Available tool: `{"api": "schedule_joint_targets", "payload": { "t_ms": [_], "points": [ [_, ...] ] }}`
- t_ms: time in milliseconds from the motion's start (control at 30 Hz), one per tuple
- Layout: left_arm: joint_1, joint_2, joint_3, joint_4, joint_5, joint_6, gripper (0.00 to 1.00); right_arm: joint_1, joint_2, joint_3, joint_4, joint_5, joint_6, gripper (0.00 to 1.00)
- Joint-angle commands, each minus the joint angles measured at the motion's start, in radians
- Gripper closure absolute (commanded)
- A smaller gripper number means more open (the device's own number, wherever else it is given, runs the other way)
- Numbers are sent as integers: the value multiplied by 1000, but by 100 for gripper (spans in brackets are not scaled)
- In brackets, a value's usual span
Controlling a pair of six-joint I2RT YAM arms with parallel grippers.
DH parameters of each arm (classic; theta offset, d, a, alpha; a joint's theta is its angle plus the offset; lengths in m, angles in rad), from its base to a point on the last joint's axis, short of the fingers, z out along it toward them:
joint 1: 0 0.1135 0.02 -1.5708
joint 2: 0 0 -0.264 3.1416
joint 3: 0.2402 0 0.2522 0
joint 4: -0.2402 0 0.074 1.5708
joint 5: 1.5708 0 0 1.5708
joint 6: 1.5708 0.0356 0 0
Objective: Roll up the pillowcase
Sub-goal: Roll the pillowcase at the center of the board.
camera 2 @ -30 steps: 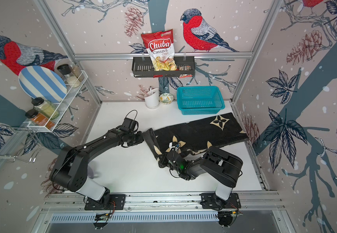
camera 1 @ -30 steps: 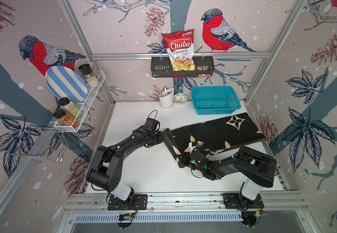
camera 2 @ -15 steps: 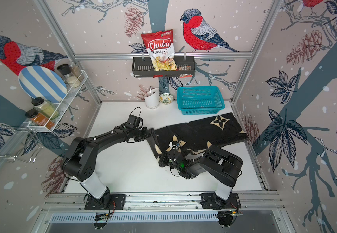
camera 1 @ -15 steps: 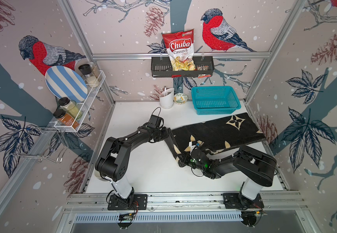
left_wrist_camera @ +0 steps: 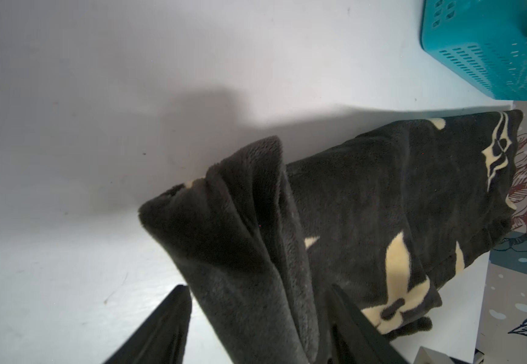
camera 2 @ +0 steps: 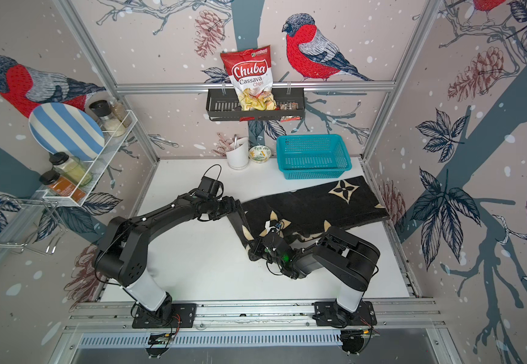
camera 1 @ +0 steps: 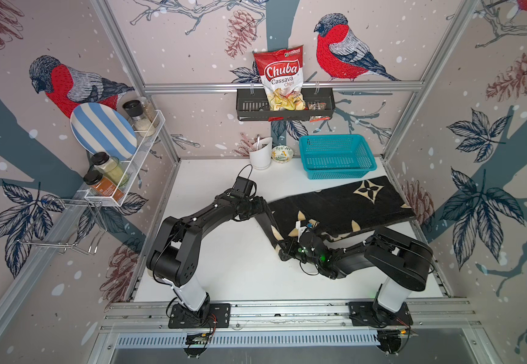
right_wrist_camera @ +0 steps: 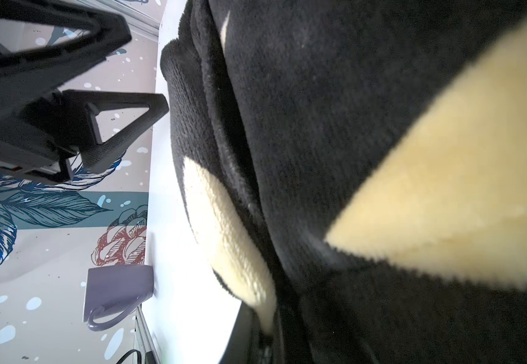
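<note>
Diff: left gripper (left_wrist_camera: 257, 291) jaws now apart (pinched a second ago), straddling the rolled left edge of the black plush pillowcase with cream flower motifs (camera 1: 334, 205), which lies right of centre on the white table (camera 1: 224, 268), just nearside of the teal plastic basket (camera 1: 337, 156). The right gripper (camera 1: 284, 249) is still clamped on the roll's near end. Count: one pillowcase, one basket, two grippers.

on the white table (camera 1: 224, 277) — pillowcase (camera 1: 334, 205), teal basket (camera 1: 339, 171), white cup (camera 1: 260, 159), small bowl (camera 1: 282, 154).

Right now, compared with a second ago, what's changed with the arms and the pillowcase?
The left gripper moved slightly toward the back wall and opened, releasing the folded edge of the pillowcase. The right gripper stays clamped on the near corner; the pillowcase lies as before.
</note>
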Motion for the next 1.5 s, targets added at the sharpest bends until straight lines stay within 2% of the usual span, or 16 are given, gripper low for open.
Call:
{"api": "schedule_joint_targets", "payload": {
  "t_ms": [0, 233, 567, 700, 767, 800, 900, 933, 1033, 1100, 1200, 1300, 1467],
  "points": [
    [5, -31, -44, -37, -16, -12, 30, -3, -3, -3, -16, 17, -8, 100],
    [21, 4, -115, 140, 90, -70, 27, -3, -11, -7, -19, 16, -12, 100],
    [21, 102, -74, 188, 89, -96, 33, -2, -14, -16, -17, 16, -12, 100],
    [20, 144, -74, 183, 80, -100, 48, -2, -14, -16, -19, 14, -17, 100],
    [18, 159, -37, 167, 69, -109, 61, -2, -15, -16, -25, 10, -24, 100],
    [18, 164, -28, 155, 65, -109, 65, -1, -21, -15, -41, 15, -31, 98],
    [10, 174, 0, 95, 30, -97, 68, 14, -62, 12, -159, 67, -74, 69],
    [9, 176, 7, 80, 23, -96, 69, 27, -81, 34, -224, 99, -101, 63],
    [3, 177, 14, 62, 15, -97, 69, 66, -131, 105, -425, 213, -173, 47],
    [-1, 179, 19, 55, 13, -95, 69, 93, -152, 156, -556, 301, -212, 40],
    [-2, 182, 25, 49, 13, -99, 70, 138, -162, 254, -757, 458, -276, 40],
    [-5, 183, 27, 49, 16, -103, 70, 178, -110, 392, -904, 574, -399, 39],
    [-7, 179, 26, 51, 21, -104, 70, 207, 64, 598, -995, 645, -596, 40]
  ]
}}
